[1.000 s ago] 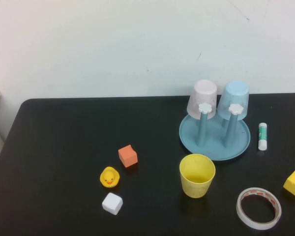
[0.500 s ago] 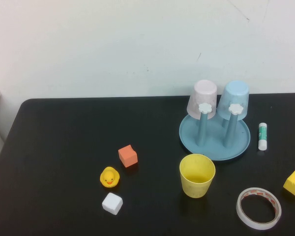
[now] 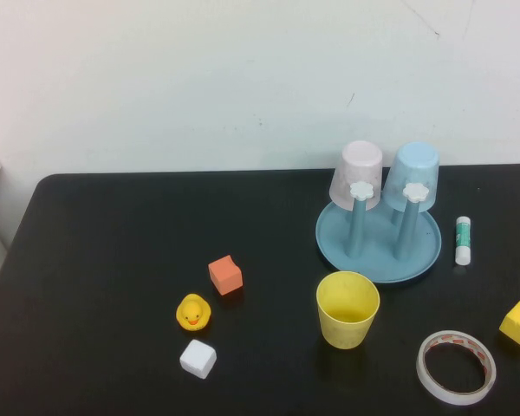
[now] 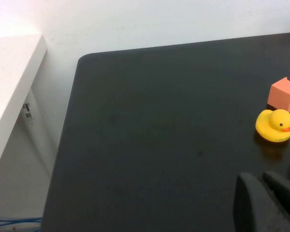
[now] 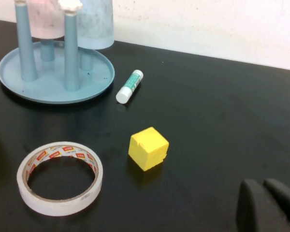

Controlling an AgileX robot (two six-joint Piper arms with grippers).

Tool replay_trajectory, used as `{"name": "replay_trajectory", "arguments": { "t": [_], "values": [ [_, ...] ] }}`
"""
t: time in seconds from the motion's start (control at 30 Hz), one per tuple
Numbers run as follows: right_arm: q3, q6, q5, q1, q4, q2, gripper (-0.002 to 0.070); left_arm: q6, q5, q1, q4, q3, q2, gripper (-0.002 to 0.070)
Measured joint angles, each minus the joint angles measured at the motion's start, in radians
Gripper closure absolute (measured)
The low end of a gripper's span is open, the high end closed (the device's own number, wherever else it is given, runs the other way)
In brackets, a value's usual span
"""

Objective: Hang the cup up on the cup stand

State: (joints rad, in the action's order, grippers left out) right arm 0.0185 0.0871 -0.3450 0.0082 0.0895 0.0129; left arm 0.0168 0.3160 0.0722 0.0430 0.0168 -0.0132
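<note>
Yellow plastic cup (image 3: pixel 347 308) stands mouth-up on the black surface (image 3: pixel 113 260), just in front of the round blue cup stand (image 3: pixel 378 243). You haven't picked it up yet. Left gripper (image 4: pixel 268 203) and right gripper (image 5: pixel 268 205) hang far off, jaws pressed together.

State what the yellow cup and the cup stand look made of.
Yellow cup: likely matte plastic, thin uniform wall. Cup stand: likely moulded plastic with a slight sheen. Left tool and right tool are both away from them.
</note>
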Motion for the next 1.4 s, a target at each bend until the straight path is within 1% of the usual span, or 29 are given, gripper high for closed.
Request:
{"name": "replay_trajectory", "arguments": {
  "t": [0.13,0.23,0.3,0.53,0.63,0.73,0.87,0.93,1.0,1.17,1.3,1.33,1.4],
  "values": [
    [0.000,0.000,0.014,0.000,0.014,0.000,0.0678,0.000,-0.021,0.000,-0.001,0.000,0.000,0.0676],
    [0.009,0.000,0.094,0.000,0.015,0.000,0.0678,0.000,-0.100,0.000,-0.001,0.002,0.000,0.0676],
    [0.009,0.000,0.195,0.000,0.018,0.000,0.0678,0.000,-0.198,0.000,-0.001,0.002,0.000,0.0676],
    [0.009,0.000,0.710,0.000,0.020,0.000,0.0678,0.000,-0.602,0.000,-0.001,0.002,0.000,0.0676],
    [0.009,0.000,0.871,0.000,0.022,0.000,0.0678,0.000,-0.724,0.000,-0.001,0.002,0.000,0.0676],
    [0.009,0.000,0.966,0.000,0.024,0.000,0.0678,0.000,-0.803,0.000,-0.001,0.002,0.000,0.0676],
    [0.009,0.000,0.980,0.000,0.022,0.000,0.0678,0.002,-0.873,0.000,0.002,0.002,0.000,0.0676],
    [-0.006,0.000,0.939,0.000,0.010,0.000,0.0678,0.004,-0.846,0.000,0.004,-0.001,-0.002,0.0676],
    [-0.058,0.000,0.812,0.000,0.004,0.000,0.0678,0.016,-0.730,0.000,0.002,-0.055,-0.002,0.0676],
    [-0.287,0.004,0.425,0.000,-0.005,-0.019,0.0678,0.072,-0.341,0.000,-0.002,-0.305,0.015,0.0676],
    [-0.456,0.004,0.159,0.000,-0.007,-0.130,0.0678,0.084,-0.060,0.000,-0.008,-0.470,0.109,0.0676],
    [-0.541,0.006,0.000,0.000,-0.016,-0.223,0.0678,0.082,0.071,0.000,-0.008,-0.521,0.173,0.0676],
    [-0.600,0.034,-0.117,0.000,-0.043,-0.306,0.0678,0.082,0.144,0.000,0.012,-0.537,0.215,0.0676]
  ]
}}
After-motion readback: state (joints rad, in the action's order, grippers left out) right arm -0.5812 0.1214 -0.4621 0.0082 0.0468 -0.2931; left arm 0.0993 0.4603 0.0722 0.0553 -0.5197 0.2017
